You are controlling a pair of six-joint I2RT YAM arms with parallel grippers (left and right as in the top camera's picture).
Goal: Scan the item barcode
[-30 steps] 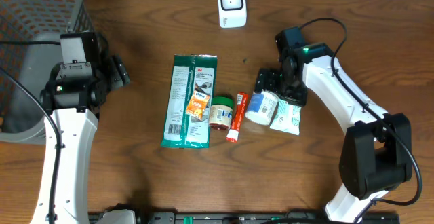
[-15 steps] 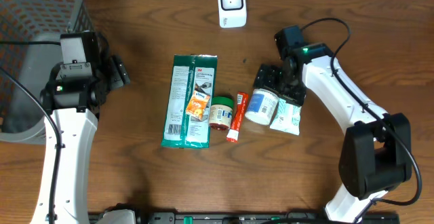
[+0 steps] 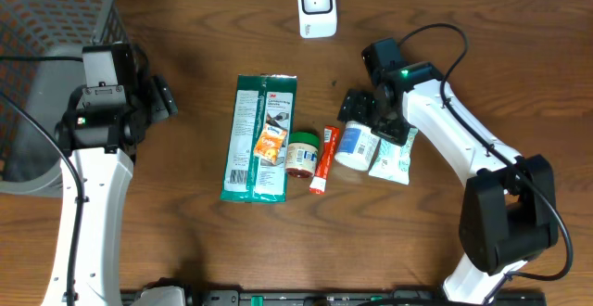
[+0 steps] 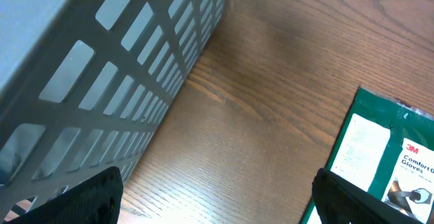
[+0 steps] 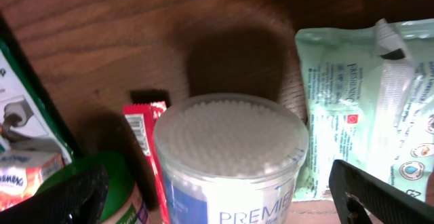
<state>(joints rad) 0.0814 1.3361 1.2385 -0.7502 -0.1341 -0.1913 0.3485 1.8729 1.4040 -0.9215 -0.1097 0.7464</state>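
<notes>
the right jaws stand wide open and empty over the cotton swab tub point(image 3: 356, 148), mid-right on the tabletop point(image 3: 185, 241) between a red tube point(image 3: 323, 171) and a wipes pack point(image 3: 393, 160). the left jaws gape empty beside the grey basket point(image 4: 41, 20).

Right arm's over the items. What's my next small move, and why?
Probably lower the right gripper around the cotton swab tub: its jaws are open and the wrist view shows the tub centred between them.
</notes>
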